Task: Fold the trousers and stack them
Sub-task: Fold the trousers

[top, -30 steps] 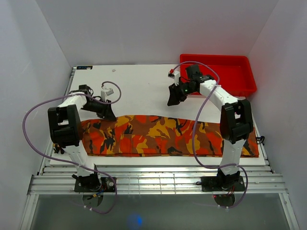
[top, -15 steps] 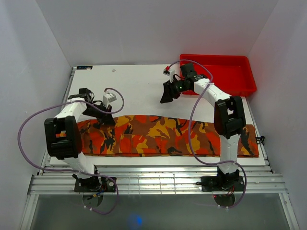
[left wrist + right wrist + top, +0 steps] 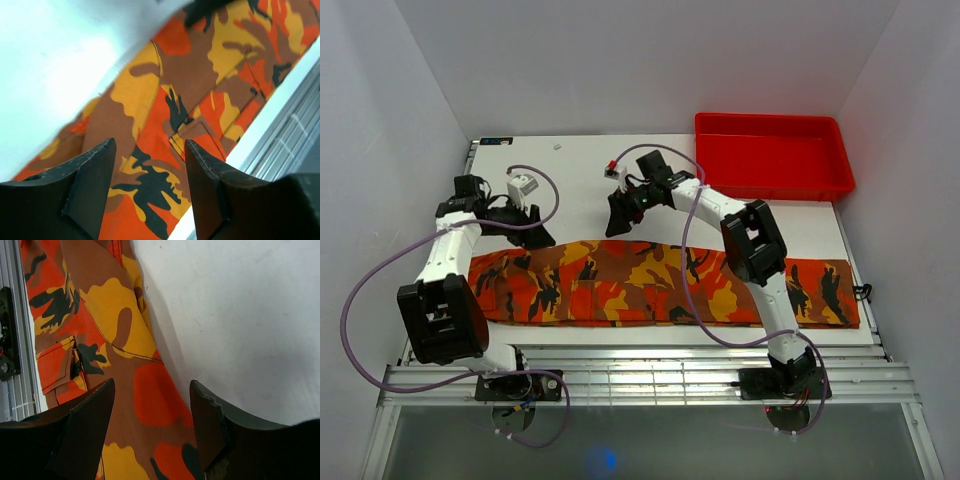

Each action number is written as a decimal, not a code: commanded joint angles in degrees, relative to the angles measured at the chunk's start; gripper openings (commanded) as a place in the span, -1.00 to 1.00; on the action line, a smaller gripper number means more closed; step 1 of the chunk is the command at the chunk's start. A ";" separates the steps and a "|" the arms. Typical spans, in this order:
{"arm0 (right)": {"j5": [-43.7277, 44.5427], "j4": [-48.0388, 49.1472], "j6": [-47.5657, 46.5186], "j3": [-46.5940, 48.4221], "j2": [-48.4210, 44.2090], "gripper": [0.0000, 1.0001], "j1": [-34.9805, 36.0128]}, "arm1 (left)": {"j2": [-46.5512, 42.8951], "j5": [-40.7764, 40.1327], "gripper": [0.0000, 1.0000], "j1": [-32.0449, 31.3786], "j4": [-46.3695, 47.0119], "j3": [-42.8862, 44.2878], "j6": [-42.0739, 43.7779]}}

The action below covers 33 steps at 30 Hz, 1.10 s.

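The trousers (image 3: 650, 285), in orange, red, yellow and dark brown camouflage, lie flat as one long strip across the near part of the white table (image 3: 580, 170). My left gripper (image 3: 535, 238) hovers over the strip's far edge near its left end. In the left wrist view it (image 3: 148, 150) is open, with only trousers (image 3: 165, 100) cloth below. My right gripper (image 3: 618, 222) hangs just beyond the far edge, left of the middle. It (image 3: 151, 390) is open too, above the trousers (image 3: 110, 315) edge and bare table.
A red plastic tray (image 3: 772, 190) stands at the back right corner. Aluminium rails (image 3: 640, 375) run along the near table edge, where both arm bases are bolted. Purple cables loop from each arm. White walls close in on three sides.
Both arms have swung to the left, the right gripper coming away from the tray toward the middle. The left gripper shut briefly and now stands open. The trousers lie as before.
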 commanded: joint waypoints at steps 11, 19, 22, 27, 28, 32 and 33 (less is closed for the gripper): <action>-0.93 3.56 -2.53 0.46 1.83 -0.26 6.12 | 2.88 6.33 0.37 8.88 1.99 9.42 -11.44; 6.88 8.14 -12.44 -15.78 -12.74 -0.75 12.08 | 2.61 4.31 0.27 10.20 1.55 7.76 -10.83; 13.29 9.46 -19.21 -21.16 -16.53 -0.79 16.21 | 3.14 3.60 0.22 10.72 1.02 6.97 -11.35; 24.45 14.20 -27.21 -32.50 -19.71 -0.82 21.76 | 3.84 2.99 0.22 11.43 -0.30 5.30 -12.58; 25.77 14.82 -27.92 -33.73 -19.97 -0.82 22.99 | 3.84 2.55 0.24 11.43 -0.39 4.08 -12.76; 30.70 17.28 -29.51 -37.61 -19.19 -0.81 25.02 | 3.67 0.52 0.27 11.43 -1.26 0.38 -12.07; 32.88 18.15 -29.86 -38.57 -18.92 -0.81 25.72 | 3.58 0.09 0.28 11.34 -1.53 -0.15 -11.19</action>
